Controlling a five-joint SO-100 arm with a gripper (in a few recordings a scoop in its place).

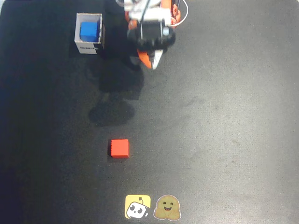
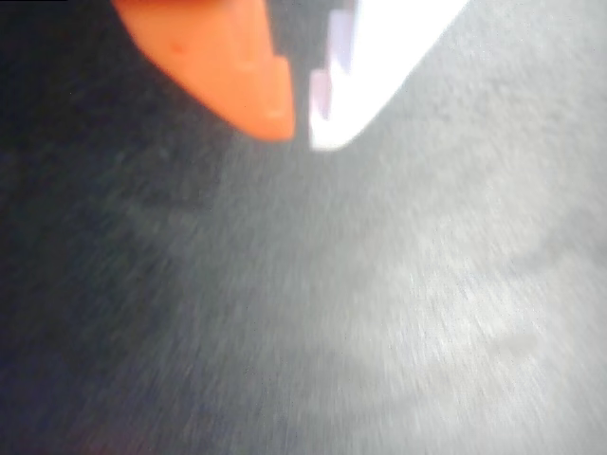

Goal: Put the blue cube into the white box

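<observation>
The orange-and-white claw (image 1: 148, 59) is clenched and empty, its tips nearly touching, pointing down from the folded arm at the far edge of the dark tabletop (image 1: 224, 116). Left of it, apart, the small bright-blue cube (image 1: 88, 31) sits inside the open white box (image 1: 88, 46).

From my wrist view I see the gripper (image 2: 302, 128) at the top of frame: 1 orange finger (image 2: 228, 66) and 1 white finger (image 2: 379, 66), tips nearly touching with nothing between them. Below them lies the dark table (image 2: 313, 313), blurred and lighter toward the right.
</observation>
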